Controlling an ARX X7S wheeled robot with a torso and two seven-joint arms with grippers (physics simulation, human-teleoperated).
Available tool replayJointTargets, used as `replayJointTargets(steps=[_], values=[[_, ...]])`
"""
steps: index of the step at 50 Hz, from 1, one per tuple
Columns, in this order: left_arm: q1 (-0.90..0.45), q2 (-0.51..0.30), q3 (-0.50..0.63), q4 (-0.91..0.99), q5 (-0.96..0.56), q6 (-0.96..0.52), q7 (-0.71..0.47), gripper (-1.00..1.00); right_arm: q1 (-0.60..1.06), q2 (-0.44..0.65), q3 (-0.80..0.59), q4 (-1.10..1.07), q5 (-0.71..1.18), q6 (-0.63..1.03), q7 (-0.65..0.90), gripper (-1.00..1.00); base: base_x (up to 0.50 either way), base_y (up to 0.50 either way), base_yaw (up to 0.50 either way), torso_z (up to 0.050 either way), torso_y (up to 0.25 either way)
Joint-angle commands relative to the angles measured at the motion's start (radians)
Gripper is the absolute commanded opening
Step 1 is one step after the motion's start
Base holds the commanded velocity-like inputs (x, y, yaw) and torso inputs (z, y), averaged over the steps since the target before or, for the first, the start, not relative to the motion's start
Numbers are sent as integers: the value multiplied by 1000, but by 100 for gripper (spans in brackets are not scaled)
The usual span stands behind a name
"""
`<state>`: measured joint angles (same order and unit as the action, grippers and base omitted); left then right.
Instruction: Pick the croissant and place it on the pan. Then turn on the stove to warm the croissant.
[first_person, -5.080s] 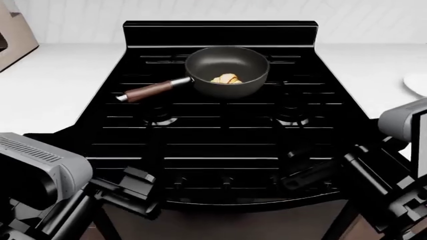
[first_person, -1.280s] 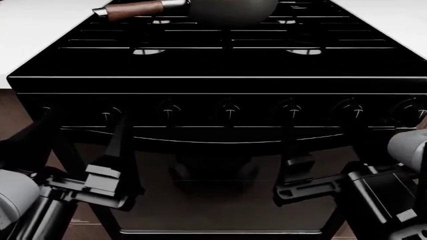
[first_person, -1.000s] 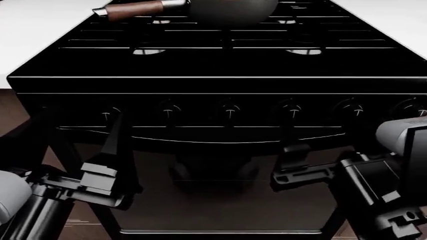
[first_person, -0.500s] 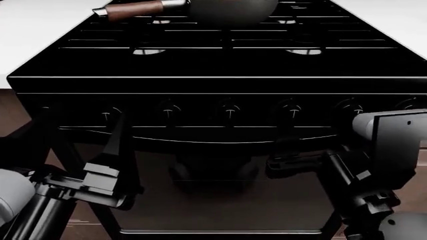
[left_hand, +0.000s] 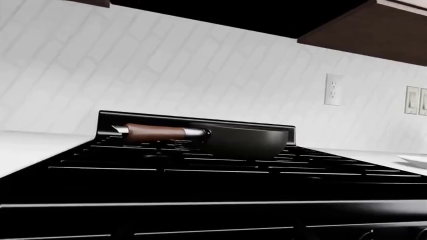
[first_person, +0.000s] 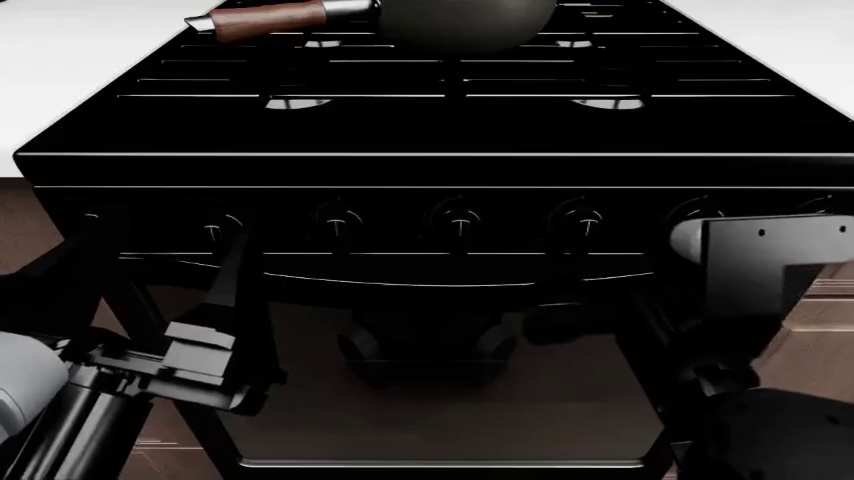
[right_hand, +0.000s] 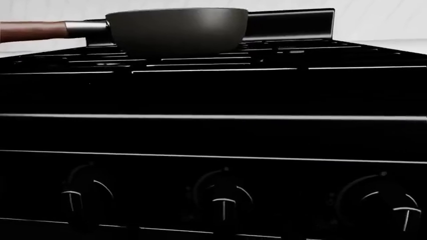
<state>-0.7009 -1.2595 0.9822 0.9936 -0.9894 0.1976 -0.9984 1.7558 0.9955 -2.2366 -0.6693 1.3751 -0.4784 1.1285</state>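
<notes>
Head view: my right gripper, state unreadable, sits at 4 o'clock under the stove knobs, nearer than the left.

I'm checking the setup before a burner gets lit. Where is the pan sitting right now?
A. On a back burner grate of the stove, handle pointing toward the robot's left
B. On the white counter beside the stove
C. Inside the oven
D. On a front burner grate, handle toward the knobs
A: in the head view the pan rests on the rear grates of the stove, its wooden handle extending left.
</notes>
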Motion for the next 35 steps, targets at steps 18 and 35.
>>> replayJointTargets(steps=[18, 35], values=[[2, 2, 4, -14, -3, 10, 4, 100, -50, -34, 26, 92, 36, -26, -42, 100, 0, 0, 0, 0, 0], [1, 10, 5, -25, -6, 10, 7, 100, -66, -40, 39, 141, 52, -29, -70, 100, 0, 0, 0, 0, 0]])
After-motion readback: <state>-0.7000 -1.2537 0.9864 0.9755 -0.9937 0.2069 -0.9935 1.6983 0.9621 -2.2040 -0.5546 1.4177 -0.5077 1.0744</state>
